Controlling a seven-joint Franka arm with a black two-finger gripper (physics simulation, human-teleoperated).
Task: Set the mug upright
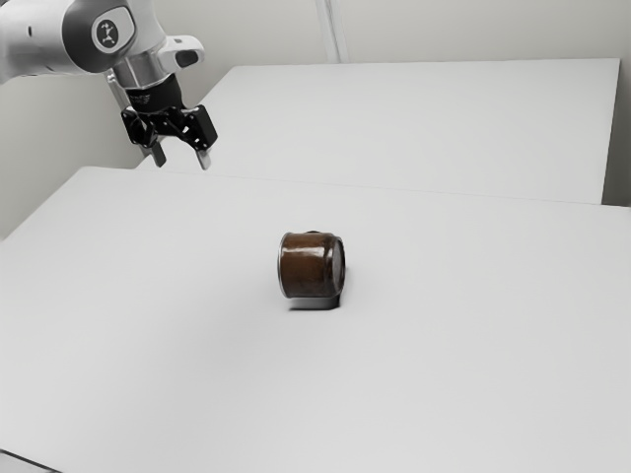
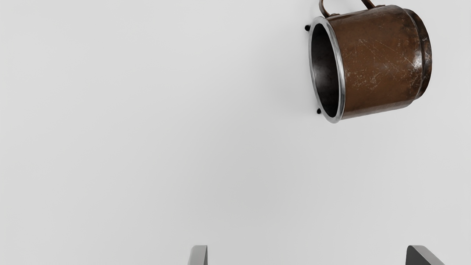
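A brown mug [image 1: 312, 266] lies on its side mid-frame in the exterior view, mouth facing that view's left, its handle [image 2: 322, 8] likely checking any roll across the white counter [image 1: 444, 345]. Upper left, the empty gripper [image 1: 182, 164] hangs with jaws apart, presumably leaving room for the mug's body.

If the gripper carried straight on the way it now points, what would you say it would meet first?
Most likely a bare stretch of the table: the open gripper points roughly downward, with the mug off to one side, though the depth is hard to judge.
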